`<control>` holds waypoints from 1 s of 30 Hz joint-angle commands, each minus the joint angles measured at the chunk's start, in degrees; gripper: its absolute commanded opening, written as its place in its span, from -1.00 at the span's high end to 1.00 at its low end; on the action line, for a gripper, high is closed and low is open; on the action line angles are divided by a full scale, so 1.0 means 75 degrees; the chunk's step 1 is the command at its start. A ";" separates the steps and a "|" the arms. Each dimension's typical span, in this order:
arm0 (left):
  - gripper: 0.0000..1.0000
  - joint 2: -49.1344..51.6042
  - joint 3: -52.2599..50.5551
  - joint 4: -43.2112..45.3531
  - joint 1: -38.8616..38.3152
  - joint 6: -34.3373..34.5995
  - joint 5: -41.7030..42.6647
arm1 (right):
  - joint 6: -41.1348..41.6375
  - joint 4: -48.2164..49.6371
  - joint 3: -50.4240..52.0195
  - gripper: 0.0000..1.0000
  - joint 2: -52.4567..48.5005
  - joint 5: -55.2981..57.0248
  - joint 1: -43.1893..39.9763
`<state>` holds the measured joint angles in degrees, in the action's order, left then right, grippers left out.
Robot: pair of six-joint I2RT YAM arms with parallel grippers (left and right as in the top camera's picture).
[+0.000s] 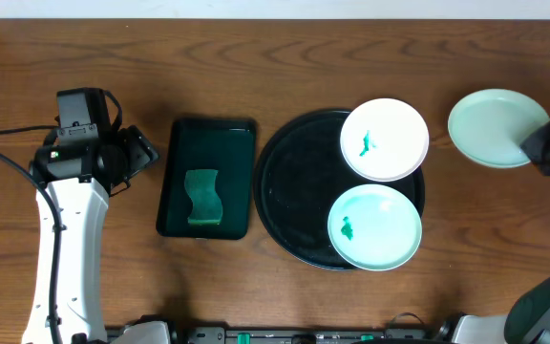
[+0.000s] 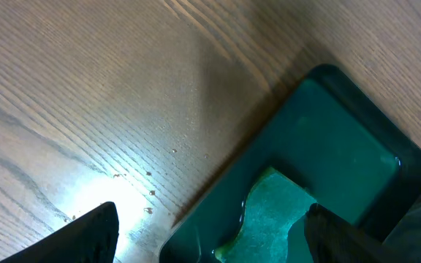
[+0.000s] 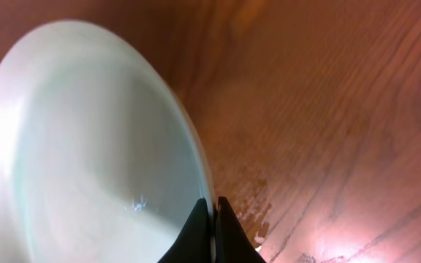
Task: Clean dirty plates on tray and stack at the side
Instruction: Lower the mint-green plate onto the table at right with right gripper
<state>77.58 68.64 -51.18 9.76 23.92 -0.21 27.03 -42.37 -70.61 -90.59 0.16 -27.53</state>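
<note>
The black round tray (image 1: 289, 186) holds a white plate (image 1: 399, 153) and a mint-green plate (image 1: 390, 239), each with a small green smear. A second mint-green plate (image 1: 485, 124) is off the tray at the far right, with no smear showing. My right gripper (image 1: 533, 145) is shut on that plate's rim (image 3: 212, 208), fingers pinching its edge, the plate filling the left of the right wrist view (image 3: 86, 146). My left gripper (image 1: 146, 148) is open and empty, left of the dark green rectangular tray; its fingers (image 2: 210, 234) frame the tray's corner.
The dark green rectangular tray (image 1: 232, 134) holds a wavy green sponge (image 1: 202, 198), also in the left wrist view (image 2: 272, 212) inside the tray (image 2: 342, 124). Small crumbs lie on the wood by the left fingers (image 2: 148, 193). A wet patch is by the right fingers (image 3: 254, 197).
</note>
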 commanded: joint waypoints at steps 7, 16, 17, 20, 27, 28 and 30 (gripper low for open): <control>-0.63 -0.0015 0.0131 -0.0026 0.0032 -0.0044 -0.0067 | 0.0816 0.1626 0.1912 0.97 0.0073 0.0385 -0.0076; -0.63 -0.0015 0.0131 -0.0026 0.0032 -0.0044 -0.0067 | 0.0903 0.3246 0.3144 0.98 0.0073 0.0568 -0.0070; -0.63 -0.0015 0.0131 -0.0026 0.0032 -0.0044 -0.0067 | 0.0895 0.3343 0.3223 0.98 0.0073 0.0568 -0.0067; -0.63 -0.0015 0.0131 -0.0026 0.0032 -0.0044 -0.0067 | 0.0781 0.3561 0.3424 0.98 0.0073 0.0522 -0.0067; -0.64 -0.0015 0.0131 -0.0026 0.0032 -0.0044 -0.0067 | 0.0326 0.4339 0.3873 0.98 0.0073 -0.0458 0.0163; -0.63 -0.0015 0.0131 -0.0026 0.0032 -0.0044 -0.0067 | 0.0318 0.4334 0.3882 0.98 0.0070 -0.0455 0.0210; -0.63 -0.0015 0.0131 -0.0026 0.0032 -0.0044 -0.0067 | 0.0189 0.4331 0.3888 0.97 0.0058 -0.0455 0.0286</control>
<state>77.58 68.62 -51.18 9.76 23.92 -0.19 30.61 -10.17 -42.00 -90.59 -1.19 -26.89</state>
